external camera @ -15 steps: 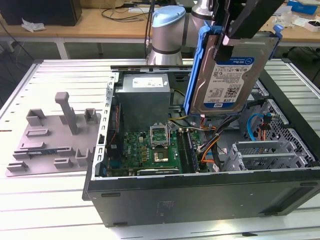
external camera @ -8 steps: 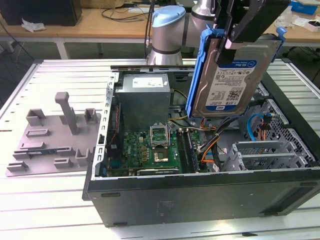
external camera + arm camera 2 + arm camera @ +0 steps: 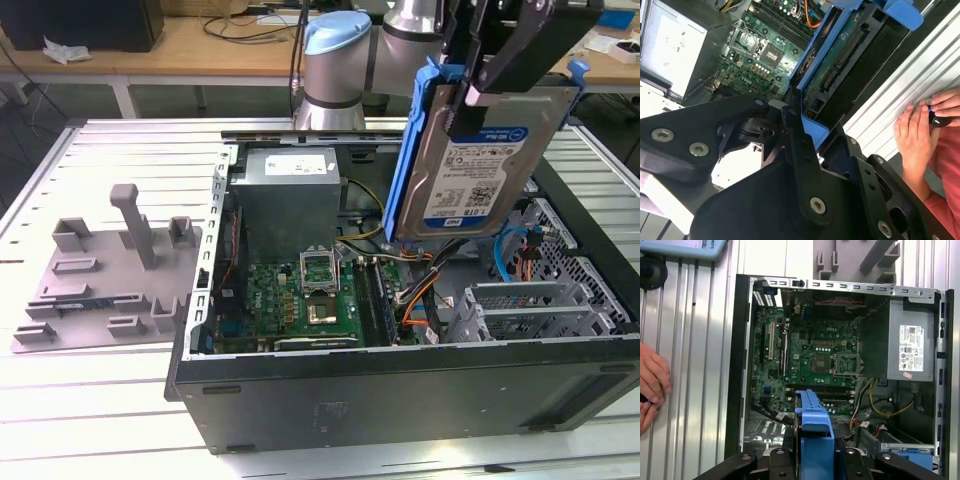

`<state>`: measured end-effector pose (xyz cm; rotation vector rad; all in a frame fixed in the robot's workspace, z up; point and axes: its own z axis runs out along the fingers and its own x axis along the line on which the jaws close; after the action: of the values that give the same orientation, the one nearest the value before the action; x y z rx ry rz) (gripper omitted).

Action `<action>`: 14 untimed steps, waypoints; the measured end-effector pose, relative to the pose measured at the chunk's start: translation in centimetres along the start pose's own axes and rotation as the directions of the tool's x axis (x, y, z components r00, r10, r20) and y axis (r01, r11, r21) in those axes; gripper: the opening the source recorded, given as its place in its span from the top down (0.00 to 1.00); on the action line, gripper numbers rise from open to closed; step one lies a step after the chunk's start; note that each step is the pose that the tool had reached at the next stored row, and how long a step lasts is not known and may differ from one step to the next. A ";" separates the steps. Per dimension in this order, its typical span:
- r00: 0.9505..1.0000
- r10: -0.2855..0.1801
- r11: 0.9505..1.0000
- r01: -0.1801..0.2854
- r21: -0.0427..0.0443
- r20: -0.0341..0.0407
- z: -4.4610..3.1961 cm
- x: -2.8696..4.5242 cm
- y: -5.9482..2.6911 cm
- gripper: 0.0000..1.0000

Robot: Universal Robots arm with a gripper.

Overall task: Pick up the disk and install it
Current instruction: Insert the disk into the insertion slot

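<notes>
Black pincer (image 3: 466, 98) clamped on the disk (image 3: 482, 170) at its top edge, upright above the open computer case (image 3: 400, 400)

One disk (image 3: 478, 160). One open computer case (image 3: 400, 400); inside, one motherboard (image 3: 300, 300), one power supply (image 3: 290, 190). One grey fixture (image 3: 105, 280), case's 9 o'clock, exterior view. Two hands (image 3: 914, 135).

— What does the hard drive (image 3: 480, 165) look like?
— Flat, rectangular, silver. A white-and-blue label is on its face, and a blue plastic bracket (image 3: 405, 160) frames it.
— Where is it?
— In the air above the open computer case (image 3: 400, 395), nearly upright, a little tilted, label side toward the exterior view. The gripper (image 3: 468, 95) clamps its upper edge.
</notes>
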<state>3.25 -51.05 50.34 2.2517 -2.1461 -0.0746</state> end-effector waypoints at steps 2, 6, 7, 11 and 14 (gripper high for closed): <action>1.000 0.000 1.000 0.000 0.001 0.000 0.02 0.26 -0.26 0.63; 1.000 0.000 1.000 0.000 0.002 0.004 0.03 0.89 -1.09 0.63; 1.000 -0.001 1.000 0.000 0.002 0.009 0.04 1.08 -1.35 0.63; 1.000 -0.001 1.000 0.001 0.003 0.023 0.05 1.52 -1.93 0.63; 0.999 -0.002 1.000 0.002 0.004 0.034 0.06 1.85 -2.29 0.63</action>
<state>5.62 -52.78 50.13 2.2709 -2.1625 -0.1102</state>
